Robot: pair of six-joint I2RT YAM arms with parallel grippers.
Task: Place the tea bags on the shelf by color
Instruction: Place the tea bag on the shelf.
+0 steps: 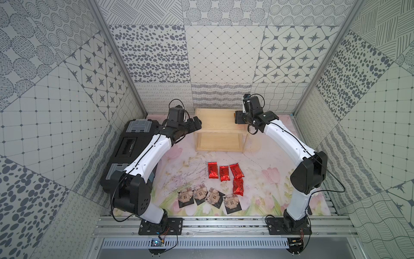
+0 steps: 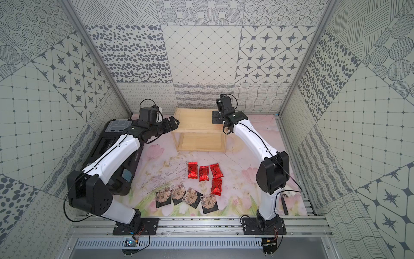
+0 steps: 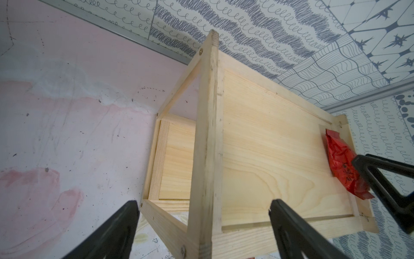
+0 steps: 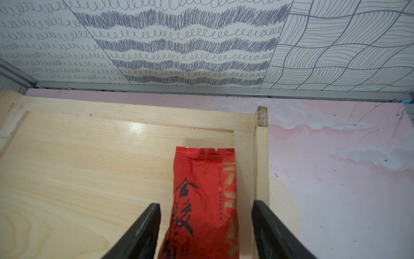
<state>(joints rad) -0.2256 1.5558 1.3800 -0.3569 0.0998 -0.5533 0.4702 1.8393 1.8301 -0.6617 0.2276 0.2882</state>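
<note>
Top views: 4 red tea bags (image 1: 224, 173) + 4 black tea bags (image 1: 200, 194) on table (image 1: 268, 161) in front of shelf (image 1: 218, 118). Left wrist: left gripper (image 3: 202, 205) fingers spread at shelf's end. Right wrist: right gripper (image 4: 206, 205) fingers apart, straddling but not pinching 5th red bag (image 4: 201, 179) on shelf's top tier.

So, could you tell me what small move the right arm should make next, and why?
Probably lift the right pincer straight up and back off the shelf: its jaws stand apart, clear of the red sachet lying flat on the top tier, and four red sachets wait on the table.
</note>
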